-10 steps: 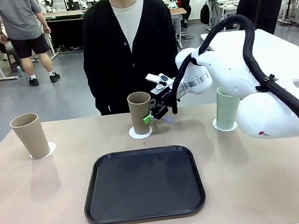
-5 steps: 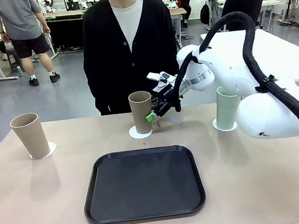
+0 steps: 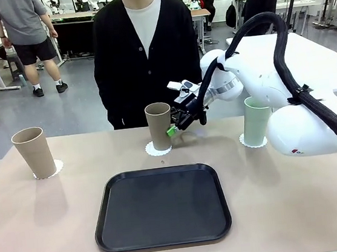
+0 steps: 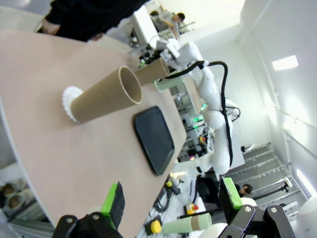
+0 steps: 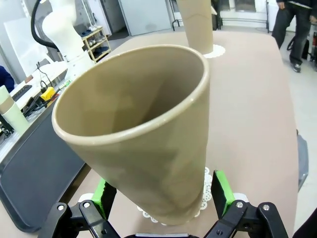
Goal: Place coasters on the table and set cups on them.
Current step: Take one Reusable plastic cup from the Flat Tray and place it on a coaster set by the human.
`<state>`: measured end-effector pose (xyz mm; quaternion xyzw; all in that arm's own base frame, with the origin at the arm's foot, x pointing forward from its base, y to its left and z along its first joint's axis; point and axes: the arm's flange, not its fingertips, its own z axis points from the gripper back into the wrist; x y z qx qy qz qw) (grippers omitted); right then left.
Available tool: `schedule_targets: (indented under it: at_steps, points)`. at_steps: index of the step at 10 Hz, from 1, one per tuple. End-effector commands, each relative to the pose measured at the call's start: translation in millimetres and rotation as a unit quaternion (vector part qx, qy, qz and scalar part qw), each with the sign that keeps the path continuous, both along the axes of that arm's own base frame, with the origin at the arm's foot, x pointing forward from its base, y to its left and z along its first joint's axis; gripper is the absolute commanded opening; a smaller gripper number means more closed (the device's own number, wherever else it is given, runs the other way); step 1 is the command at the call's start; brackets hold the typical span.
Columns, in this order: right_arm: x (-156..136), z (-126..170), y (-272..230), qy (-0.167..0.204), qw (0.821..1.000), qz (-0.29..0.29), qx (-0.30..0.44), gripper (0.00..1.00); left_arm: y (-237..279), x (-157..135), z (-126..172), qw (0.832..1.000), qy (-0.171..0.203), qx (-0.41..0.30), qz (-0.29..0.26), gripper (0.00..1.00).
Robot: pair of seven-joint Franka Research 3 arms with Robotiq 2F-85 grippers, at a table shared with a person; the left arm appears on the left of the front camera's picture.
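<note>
On the table, a beige cup stands on its coaster near the left edge. The middle cup sits on a coaster by the far edge; my right gripper is spread wide just beside it, not pinching. My left gripper is spread, empty. The mint cup stands rightward.

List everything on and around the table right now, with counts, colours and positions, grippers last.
beige-brown cups: 2, one far left, one centre, each upright on a coaster
mint cup: 1, pale green, right, upright on a coaster
coasters: 3, white, scalloped, under the cups
tray: 1, black, near centre of the table
person: 1, black cardigan, standing at the far side
left gripper: open, above the table's left end
right gripper: open, pads either side of the centre cup's base
</note>
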<state>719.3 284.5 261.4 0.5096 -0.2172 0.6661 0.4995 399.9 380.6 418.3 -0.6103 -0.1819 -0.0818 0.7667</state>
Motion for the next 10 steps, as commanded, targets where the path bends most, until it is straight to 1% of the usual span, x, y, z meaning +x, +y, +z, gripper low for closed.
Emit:
schedule_targets:
  at_steps: [1,3,4,6,7,8,9,10]
  points:
    - [5.6,9.7,-3.9,-0.003,0.999,-0.014,-0.037,1.0,-0.1,-0.8,1.7,1.0,0.002,0.004,0.002,1.0]
    - [0.1,15.0,-15.8,-0.002,0.998,-0.032,-0.055,1.0,-0.1,-0.8,1.7,1.0,0.002,0.004,0.002,1.0]
    - [-6.0,22.2,-23.5,-0.006,0.996,-0.046,-0.072,1.0,-0.1,-0.8,1.7,1.0,0.002,0.004,0.002,1.0]
    - [-27.5,49.9,-48.5,-0.021,0.985,-0.111,-0.128,1.0,-0.1,-0.8,1.7,1.0,0.002,0.004,0.002,1.0]
    - [-45.2,65.7,-56.0,-0.016,0.979,-0.134,-0.15,1.0,-0.1,-0.8,1.7,1.0,0.002,0.004,0.002,1.0]
    - [-66.2,83.4,-62.1,-0.018,0.967,-0.164,-0.195,1.0,-0.1,-0.8,1.7,1.0,0.002,0.004,0.002,1.0]
    - [-93.2,103.1,-69.6,-0.006,0.95,-0.199,-0.239,1.0,-0.1,-0.8,1.7,1.0,0.002,0.004,0.002,1.0]
    - [-119.0,122.2,-71.7,0.003,0.939,-0.218,-0.268,1.0,-0.1,-0.8,1.7,1.0,0.002,0.004,0.002,1.0]
